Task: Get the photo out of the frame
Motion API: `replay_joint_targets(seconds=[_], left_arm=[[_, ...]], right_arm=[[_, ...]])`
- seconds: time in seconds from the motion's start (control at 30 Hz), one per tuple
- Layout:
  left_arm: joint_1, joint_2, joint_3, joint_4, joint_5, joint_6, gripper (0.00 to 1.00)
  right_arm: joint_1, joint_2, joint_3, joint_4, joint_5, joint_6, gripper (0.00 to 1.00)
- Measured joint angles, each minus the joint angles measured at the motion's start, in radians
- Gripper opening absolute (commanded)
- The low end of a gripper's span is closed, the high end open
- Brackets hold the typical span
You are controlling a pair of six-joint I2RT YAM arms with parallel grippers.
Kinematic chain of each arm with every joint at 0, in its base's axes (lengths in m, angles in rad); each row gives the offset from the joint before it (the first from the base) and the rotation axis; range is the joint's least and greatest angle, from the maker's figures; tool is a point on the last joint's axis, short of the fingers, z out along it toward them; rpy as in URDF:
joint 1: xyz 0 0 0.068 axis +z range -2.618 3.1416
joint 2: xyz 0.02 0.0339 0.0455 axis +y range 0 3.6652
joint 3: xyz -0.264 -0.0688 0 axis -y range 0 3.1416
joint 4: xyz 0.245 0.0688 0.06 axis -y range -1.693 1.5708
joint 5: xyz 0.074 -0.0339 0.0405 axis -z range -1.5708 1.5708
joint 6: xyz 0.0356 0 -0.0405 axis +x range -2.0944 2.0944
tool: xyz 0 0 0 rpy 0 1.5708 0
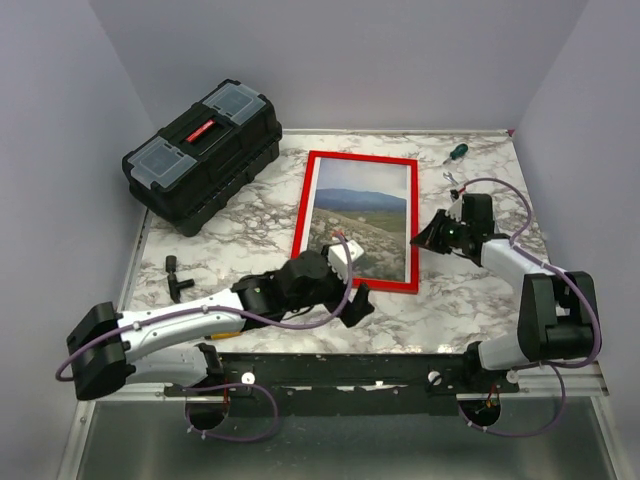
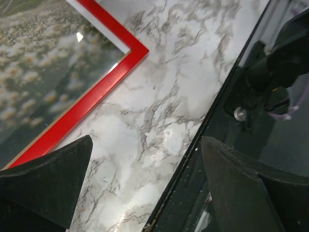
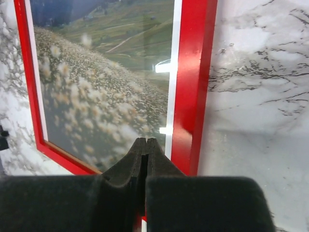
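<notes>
The top camera sits high up behind the two arms. It looks down and forward at the whole marble table (image 1: 470, 290), from far enough away to see every side of the red frame (image 1: 362, 157). The left wrist camera rides well above the table. It peeks out past the left gripper (image 2: 146, 145), spread wide, at one corner of the frame. The right wrist camera is closer (the right gripper (image 3: 146, 145), pressed together, fills the bottom). It looks along a long side of the frame and over the photo (image 3: 96, 96). All three views share the frame and the marble top.
</notes>
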Motion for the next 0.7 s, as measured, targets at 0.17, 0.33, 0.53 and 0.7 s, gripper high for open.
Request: replay_joint_targets(seconds=[0.17,0.33,0.53,0.7], left_arm=[[-0.096,0.109,0.028,-0.017,-0.158,0.056,0.99],[-0.095,0.095,0.041,-0.012,-0.178,0.059,0.98],[-0.095,0.079,0.047,-0.016,-0.162,0.060,0.97],[-0.095,0.062,0.044,-0.018,-0.150,0.057,0.97]], right_arm=[[0.002,-0.001,0.017,-0.044,0.024,0.012,0.31],[0.012,0.033,0.046,-0.093,0.094,-0.048,0.34],[0.027,0.074,0.052,-0.098,0.116,-0.092,0.38],[0.032,0.087,0.052,-0.083,0.115,-0.108,0.37]])
